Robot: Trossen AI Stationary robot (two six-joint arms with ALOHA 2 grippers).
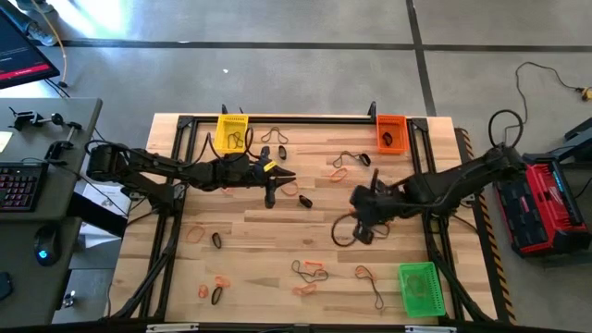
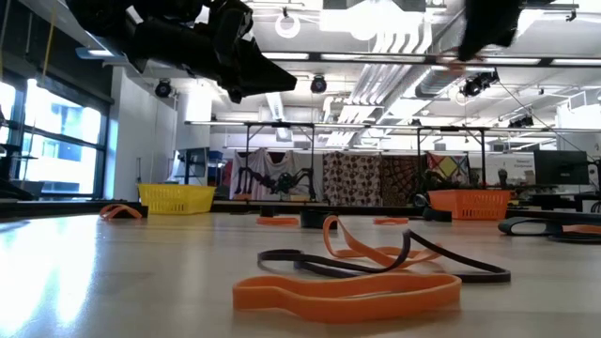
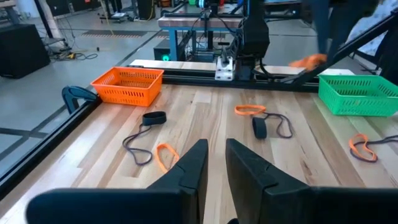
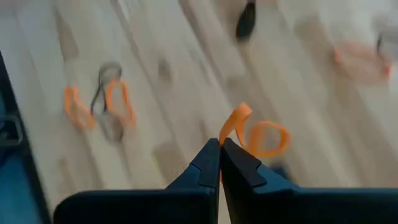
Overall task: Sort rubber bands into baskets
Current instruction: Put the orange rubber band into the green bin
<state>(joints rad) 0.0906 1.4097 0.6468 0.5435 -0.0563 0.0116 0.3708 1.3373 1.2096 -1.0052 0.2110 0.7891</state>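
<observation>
Both arms are dark, nearly black, built of slim tubular links joined by chunkier rounded joint housings. The left arm [image 1: 176, 170] carries a small yellow marking near its wrist, and the right arm [image 1: 444, 185] trails long black cables that loop beside it. Each arm ends in two flat, dark, matte fingers with angular, wedge-shaped tips: the left fingers [image 3: 186, 174] broad and blocky, the right fingers [image 4: 208, 165] tapering to a narrow point above a wide dark bar.
</observation>
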